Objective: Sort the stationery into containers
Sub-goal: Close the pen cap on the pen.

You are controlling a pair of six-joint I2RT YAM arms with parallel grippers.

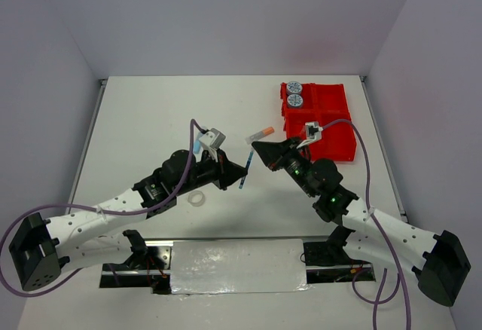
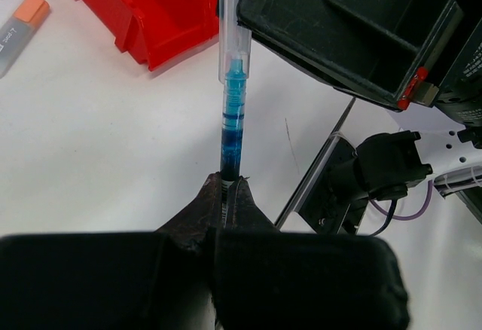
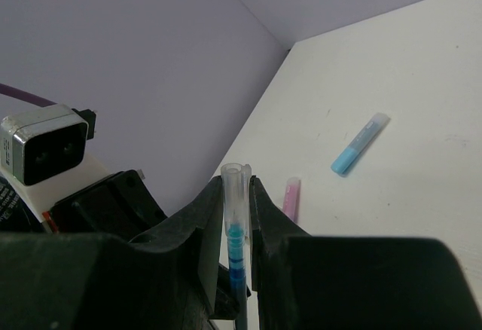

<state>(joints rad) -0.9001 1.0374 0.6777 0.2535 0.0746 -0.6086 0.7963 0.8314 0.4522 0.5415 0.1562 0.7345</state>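
The blue pen (image 2: pixel 232 111) has a clear, glossy plastic barrel with blue showing inside. The red tray (image 2: pixel 143 21) is smooth, shiny plastic. The tabletop (image 2: pixel 90 164) is matt white and smooth. Both arms' jaws look like matt black, faintly rough plastic.

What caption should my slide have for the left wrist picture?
Left gripper pinches the middle of a blue pen, red tray behind.

Bright even light, soft shadows beneath arms, wrist-view foregrounds blurred, mild edge distortion
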